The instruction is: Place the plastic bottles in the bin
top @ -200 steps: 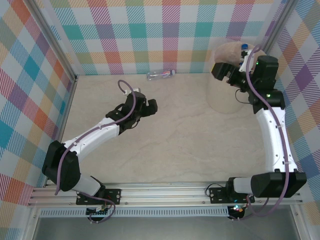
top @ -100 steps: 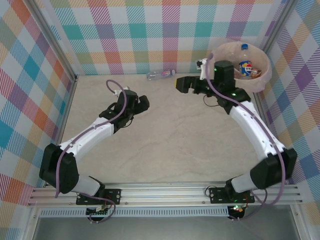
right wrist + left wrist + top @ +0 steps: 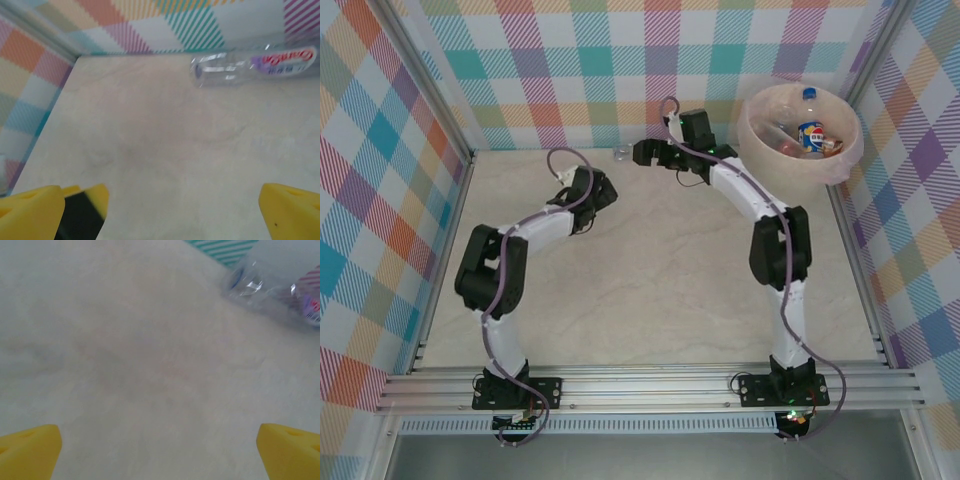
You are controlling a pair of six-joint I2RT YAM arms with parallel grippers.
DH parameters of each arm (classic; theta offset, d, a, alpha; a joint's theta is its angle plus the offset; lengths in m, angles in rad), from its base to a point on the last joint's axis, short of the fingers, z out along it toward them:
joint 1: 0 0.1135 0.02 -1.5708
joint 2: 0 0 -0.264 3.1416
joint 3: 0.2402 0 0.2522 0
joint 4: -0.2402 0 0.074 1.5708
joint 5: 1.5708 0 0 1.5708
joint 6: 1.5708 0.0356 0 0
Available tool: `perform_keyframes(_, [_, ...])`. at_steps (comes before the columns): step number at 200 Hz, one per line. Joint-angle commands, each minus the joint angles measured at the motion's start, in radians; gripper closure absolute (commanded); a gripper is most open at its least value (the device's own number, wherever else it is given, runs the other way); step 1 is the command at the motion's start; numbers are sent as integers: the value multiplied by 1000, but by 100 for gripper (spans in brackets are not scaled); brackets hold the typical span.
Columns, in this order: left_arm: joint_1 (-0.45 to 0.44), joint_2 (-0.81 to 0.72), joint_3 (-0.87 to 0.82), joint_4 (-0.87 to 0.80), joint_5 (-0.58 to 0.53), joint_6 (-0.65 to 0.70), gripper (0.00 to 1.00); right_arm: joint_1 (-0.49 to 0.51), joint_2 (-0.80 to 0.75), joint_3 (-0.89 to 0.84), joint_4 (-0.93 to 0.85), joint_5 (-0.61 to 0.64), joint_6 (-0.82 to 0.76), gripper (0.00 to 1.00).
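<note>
**Top external view.** One clear plastic bottle (image 3: 621, 154) lies on its side at the far edge of the table (image 3: 650, 290), against the back wall and near the middle. The right jaws hang just beside it, spread wide and empty. The left jaws stand further left, also spread wide and empty. The bin (image 3: 842, 160) sits in the far right corner of the table.

Count:
- One bottle on the table.
- One bin.
- At least three binned bottles (image 3: 809, 130); we cannot tell the exact number.

**Left wrist view.** The yellow pads (image 3: 30, 452) sit at the lower corners with bare table between them. The bottle (image 3: 272, 287) lies ahead at upper right, blurred.

**Right wrist view.** The pads (image 3: 292, 212) stand well apart with nothing between them. The bottle (image 3: 255, 67) lies along the foot of the wall, its printed label towards the right.

**Handling.** We judge the bottle to be empty, and therefore light, thin-walled and easily crushed. Its smooth round body is likely to roll or slip. We recommend taking hold across the labelled mid-body, with the jaws square to its long axis.
</note>
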Motion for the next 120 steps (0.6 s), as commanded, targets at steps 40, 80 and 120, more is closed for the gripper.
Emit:
perform_keyframes(40, [89, 266, 329, 108, 243, 27, 0, -39, 378, 481, -68, 187, 90, 0])
perform_keyframes(80, [149, 480, 580, 130, 408, 23, 0, -85, 505, 577, 37, 127, 193, 0])
perform_keyframes(120, [168, 691, 892, 74, 536, 59, 0, -110, 594, 637, 124, 129, 245, 0])
